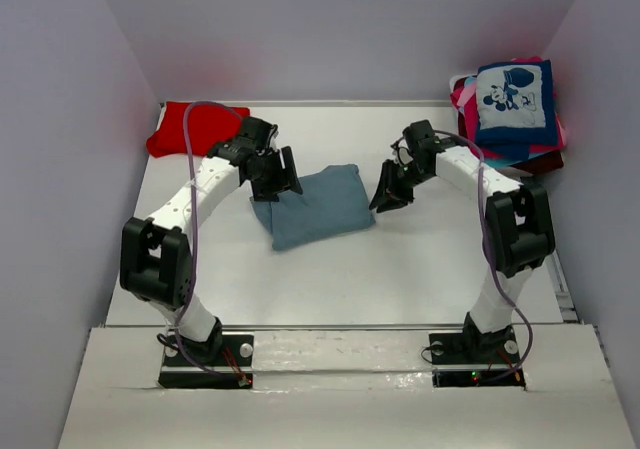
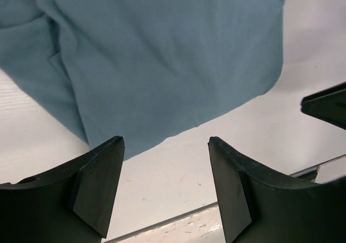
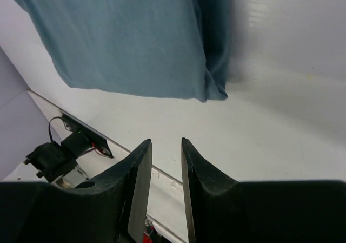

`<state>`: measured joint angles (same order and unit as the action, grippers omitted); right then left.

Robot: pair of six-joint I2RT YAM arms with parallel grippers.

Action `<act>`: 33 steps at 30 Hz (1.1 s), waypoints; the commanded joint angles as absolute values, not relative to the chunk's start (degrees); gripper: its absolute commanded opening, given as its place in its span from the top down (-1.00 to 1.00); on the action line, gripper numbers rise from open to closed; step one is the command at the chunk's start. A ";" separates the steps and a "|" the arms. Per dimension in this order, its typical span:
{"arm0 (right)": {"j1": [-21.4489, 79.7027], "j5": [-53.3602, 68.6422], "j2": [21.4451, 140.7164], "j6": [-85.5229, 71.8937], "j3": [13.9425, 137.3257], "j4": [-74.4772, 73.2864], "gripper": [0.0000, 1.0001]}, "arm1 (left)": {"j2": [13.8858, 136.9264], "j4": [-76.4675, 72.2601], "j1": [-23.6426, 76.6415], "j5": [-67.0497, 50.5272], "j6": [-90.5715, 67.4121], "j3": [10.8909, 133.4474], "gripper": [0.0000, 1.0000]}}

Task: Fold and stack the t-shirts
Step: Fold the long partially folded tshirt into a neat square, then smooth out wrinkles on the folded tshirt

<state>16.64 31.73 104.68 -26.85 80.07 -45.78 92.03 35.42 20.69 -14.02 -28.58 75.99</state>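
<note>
Between both end effectors lies the folded grey-blue t-shirt (image 1: 318,206), long axis running across. The left end effector (image 1: 285,174), released wide, overhangs its edge; the right end effector (image 1: 388,194), narrowly parted and empty, sits just beside.

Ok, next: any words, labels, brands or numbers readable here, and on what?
None readable.
The navy t-shirt at the far right bears a cartoon-mouse picture; no lettering can be made out on it.
The grey-blue t-shirt, the red t-shirt and the table show no text.
</note>
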 commanded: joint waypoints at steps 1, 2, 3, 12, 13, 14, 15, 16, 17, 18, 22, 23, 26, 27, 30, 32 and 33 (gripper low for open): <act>18.63 34.01 108.54 -29.09 84.98 -44.21 0.31 | 97.27 33.06 21.09 -19.15 -26.28 79.71 -0.48; 19.15 34.88 109.94 -29.70 85.77 -43.95 0.32 | 98.43 31.57 21.09 -22.21 -26.19 80.41 -0.47; 19.16 35.15 109.95 -29.88 85.78 -43.60 0.32 | 99.66 31.55 21.09 -22.24 -26.02 80.42 -0.47; 20.74 37.18 119.70 -31.03 90.88 -42.19 0.32 | 113.02 29.09 21.62 -31.46 -24.96 90.43 -0.42; 21.26 37.26 120.49 -31.11 91.23 -42.19 0.33 | 114.33 29.09 21.62 -31.81 -24.87 90.79 -0.42; 21.27 37.35 121.19 -31.20 91.49 -42.19 0.33 | 114.87 29.27 21.62 -31.82 -24.96 91.14 -0.42; 21.27 37.44 122.42 -31.29 91.84 -42.10 0.33 | 115.31 29.44 21.62 -31.90 -25.05 91.58 -0.42; 21.27 37.27 122.95 -31.38 91.76 -42.01 0.33 | 115.57 29.36 21.62 -32.08 -25.14 91.58 -0.42; 21.27 37.18 123.39 -31.55 91.67 -42.01 0.33 | 115.92 29.36 21.62 -31.99 -25.22 91.50 -0.42; 21.27 37.35 124.18 -31.64 91.32 -41.92 0.33 | 116.10 29.36 21.62 -31.56 -25.31 91.15 -0.42; 21.27 37.62 125.15 -31.55 89.65 -41.31 0.34 | 115.40 29.71 21.62 -30.50 -24.96 89.39 -0.41; 21.27 37.27 125.33 -31.55 89.39 -41.31 0.34 | 115.23 29.71 21.62 -30.15 -24.96 89.21 -0.41; 21.27 36.91 125.68 -31.38 88.68 -41.48 0.34 | 114.87 30.41 21.62 -29.09 -24.70 88.42 -0.41; 21.27 36.91 125.77 -31.46 88.59 -41.48 0.34 | 114.70 31.28 21.10 -28.31 -24.70 88.16 -0.42; 21.27 36.56 125.68 -31.38 88.33 -41.75 0.34 | 114.35 32.95 20.48 -25.76 -24.70 87.19 -0.41; 21.27 36.13 125.42 -31.20 88.42 -41.92 0.34 | 113.47 33.22 19.17 -25.14 -25.31 86.14 -0.42; 21.27 35.86 125.42 -31.03 88.50 -42.18 0.33 | 113.12 33.57 18.20 -24.53 -25.57 85.00 -0.43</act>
<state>20.71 37.78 124.18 -31.53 89.14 -42.59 116.71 30.37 20.71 -27.22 -25.78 87.88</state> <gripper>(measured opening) 0.332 0.712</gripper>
